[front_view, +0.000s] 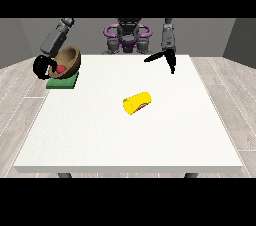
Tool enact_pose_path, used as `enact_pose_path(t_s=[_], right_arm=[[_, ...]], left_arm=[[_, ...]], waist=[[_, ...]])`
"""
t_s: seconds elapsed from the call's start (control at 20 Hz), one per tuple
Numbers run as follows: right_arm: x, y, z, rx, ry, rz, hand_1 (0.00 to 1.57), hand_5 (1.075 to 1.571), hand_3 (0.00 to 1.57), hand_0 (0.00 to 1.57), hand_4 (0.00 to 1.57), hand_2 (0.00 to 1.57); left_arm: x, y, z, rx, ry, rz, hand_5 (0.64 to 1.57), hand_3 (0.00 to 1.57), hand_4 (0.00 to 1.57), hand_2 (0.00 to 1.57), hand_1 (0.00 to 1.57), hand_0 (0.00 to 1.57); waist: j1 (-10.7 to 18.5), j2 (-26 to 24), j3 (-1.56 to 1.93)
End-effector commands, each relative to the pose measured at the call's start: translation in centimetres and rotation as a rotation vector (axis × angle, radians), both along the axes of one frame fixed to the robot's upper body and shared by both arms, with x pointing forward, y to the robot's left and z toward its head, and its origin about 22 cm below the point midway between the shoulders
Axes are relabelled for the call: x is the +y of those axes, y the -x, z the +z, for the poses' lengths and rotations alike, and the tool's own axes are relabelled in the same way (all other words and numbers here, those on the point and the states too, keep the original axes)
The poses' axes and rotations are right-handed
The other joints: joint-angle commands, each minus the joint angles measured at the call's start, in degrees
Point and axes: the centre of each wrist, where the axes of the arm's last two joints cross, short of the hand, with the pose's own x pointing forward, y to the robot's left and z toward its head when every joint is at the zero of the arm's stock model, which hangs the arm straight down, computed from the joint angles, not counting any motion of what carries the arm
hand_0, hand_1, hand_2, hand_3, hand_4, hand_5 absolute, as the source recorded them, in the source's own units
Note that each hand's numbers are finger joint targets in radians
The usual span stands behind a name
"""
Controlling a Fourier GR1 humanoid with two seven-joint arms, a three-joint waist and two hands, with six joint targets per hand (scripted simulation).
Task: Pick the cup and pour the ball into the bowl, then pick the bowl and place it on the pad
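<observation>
Hand at the view's left (42, 66) curls around the tilted brown bowl (69, 60), red ball (60, 69) inside, over the green pad (62, 82). Yellow cup (137, 103) lies toppled mid-table (125, 145), unobstructed. Hand at the view's right (165, 58) hovers with fingers spread, holding nothing.

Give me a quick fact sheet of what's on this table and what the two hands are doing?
cup: yellow, lying on its side mid-table
bowl: brown, tilted, over the pad
ball: red, inside the bowl
pad: green, near the table's far corner at the view's left
hand at the view's left: curled round the bowl's rim
hand at the view's right: open, holding nothing
table: white
</observation>
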Motion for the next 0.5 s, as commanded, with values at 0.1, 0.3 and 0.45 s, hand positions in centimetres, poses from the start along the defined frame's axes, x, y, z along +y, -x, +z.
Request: enact_pose_path(t_s=[0.1,0.3,0.45], right_arm=[[-5.0,1.9,3.9,-0.158,0.063,-0.066,1.57,1.566,0.00,1.57,1.03,1.57],[-5.1,2.4,2.7,-0.129,0.093,-0.051,1.57,1.569,0.00,1.57,1.04,1.57],[-5.3,1.9,4.1,-0.160,0.117,-0.046,1.57,1.571,0.34,1.57,1.03,1.57]], left_arm=[[0.6,0.5,5.3,-0.160,-0.021,-0.018,1.563,0.00,0.00,0.00,0.00,0.00],[-0.2,1.7,6.2,-0.139,-0.001,-0.020,1.563,0.00,0.00,0.00,0.00,0.00],[-1.6,2.9,5.2,-0.170,-0.008,-0.022,1.564,0.00,0.00,0.00,0.00,0.00]], waist=[[2.00,8.71,0.08],[0.75,7.51,0.04],[0.49,9.95,0.03]])
